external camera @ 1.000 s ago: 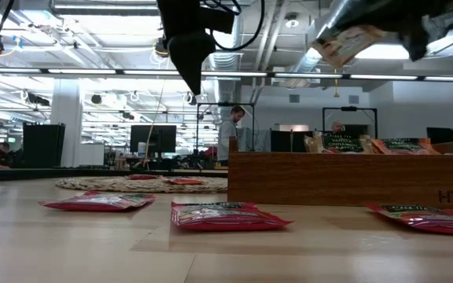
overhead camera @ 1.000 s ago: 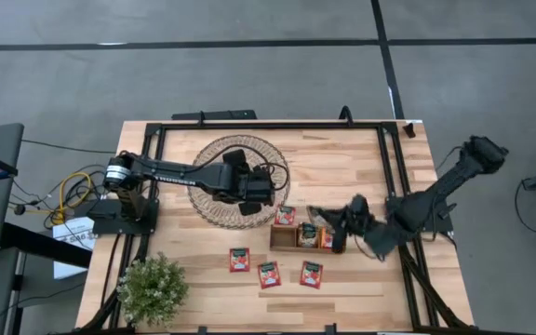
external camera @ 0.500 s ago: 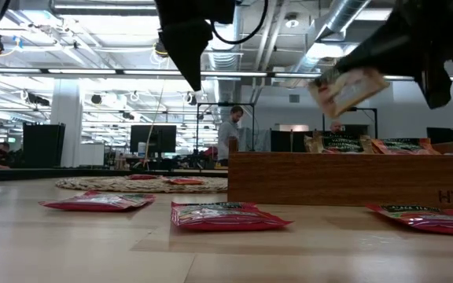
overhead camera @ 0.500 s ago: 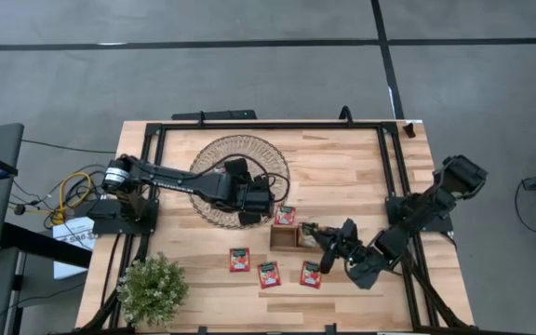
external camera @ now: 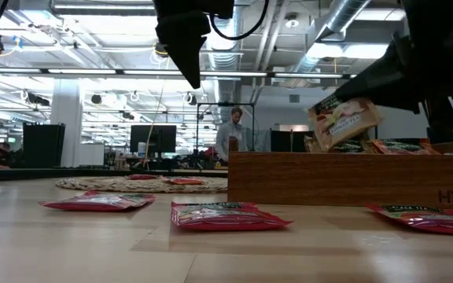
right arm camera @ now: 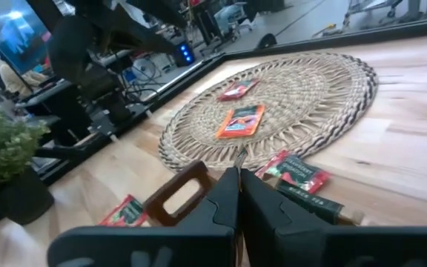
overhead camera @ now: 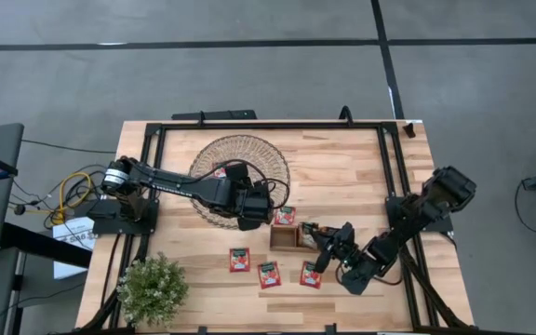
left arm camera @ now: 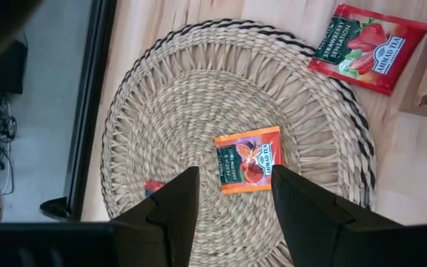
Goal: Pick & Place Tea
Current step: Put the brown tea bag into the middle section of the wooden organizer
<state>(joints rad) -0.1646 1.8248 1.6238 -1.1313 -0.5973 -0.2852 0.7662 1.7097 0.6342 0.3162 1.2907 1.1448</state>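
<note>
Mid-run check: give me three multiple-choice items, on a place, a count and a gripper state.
1. The right fingers are: A open, empty; B shut on a beige sachet; C out of view.
2. Red sachets in the row on the wooden tray's plant side: A one; B three; C five.
3. The orange sachet lies: A on the wicker mat; B in the tray; C by the plant.
B, the sachet hangs pinched above the tray; B, three show there; A, it lies on the weave.

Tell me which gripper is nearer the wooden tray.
Right. The right gripper, shut on a beige tea sachet, hangs over the wooden tray; the left gripper is open above the wicker mat.
</note>
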